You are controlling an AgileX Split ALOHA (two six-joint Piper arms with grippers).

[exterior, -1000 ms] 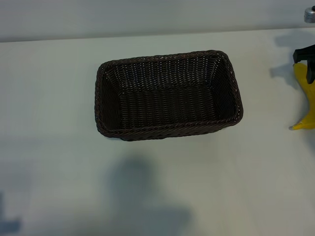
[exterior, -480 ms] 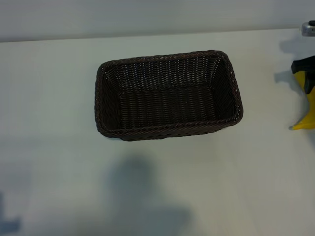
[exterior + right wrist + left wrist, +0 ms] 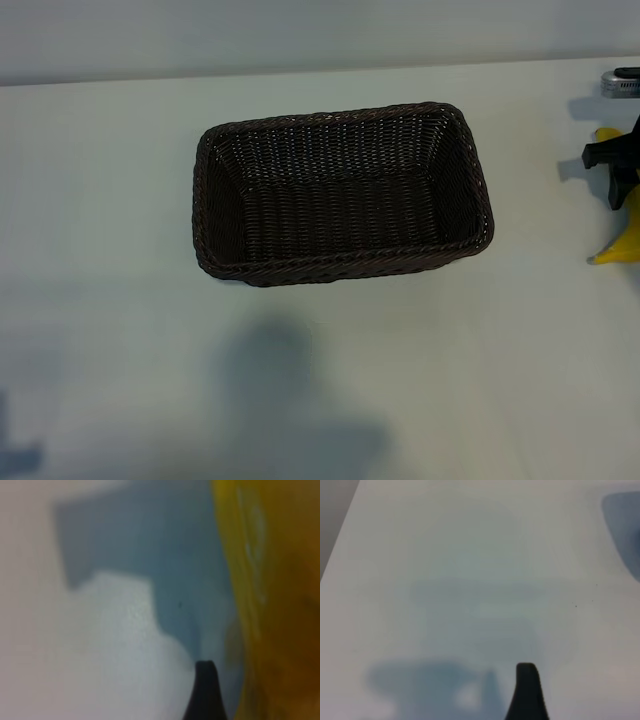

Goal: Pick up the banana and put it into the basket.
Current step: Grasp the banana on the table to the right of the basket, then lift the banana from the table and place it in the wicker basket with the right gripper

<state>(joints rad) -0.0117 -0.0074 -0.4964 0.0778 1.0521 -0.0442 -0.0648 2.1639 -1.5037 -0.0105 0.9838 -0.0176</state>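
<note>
The dark-brown woven basket [image 3: 340, 262] stands in the middle of the white table, with nothing in it. The yellow banana [image 3: 622, 238] lies flat at the table's far right edge, partly cut off by the frame. My right gripper [image 3: 616, 165] is low over the banana's upper half and stands open. In the right wrist view one black fingertip [image 3: 205, 690] is beside the banana's [image 3: 272, 605] skin, apart from it by a thin strip of table. My left gripper is out of the exterior view; its one visible fingertip [image 3: 527, 692] hangs over bare table, open, holding nothing.
The white table [image 3: 120, 330] spreads all round the basket. A grey wall band runs along the far edge. A metal part of the right arm [image 3: 622, 82] shows at the upper right corner. Soft shadows lie on the table in front of the basket.
My right gripper has come down toward the banana. The banana, the basket and the left arm have not moved.
</note>
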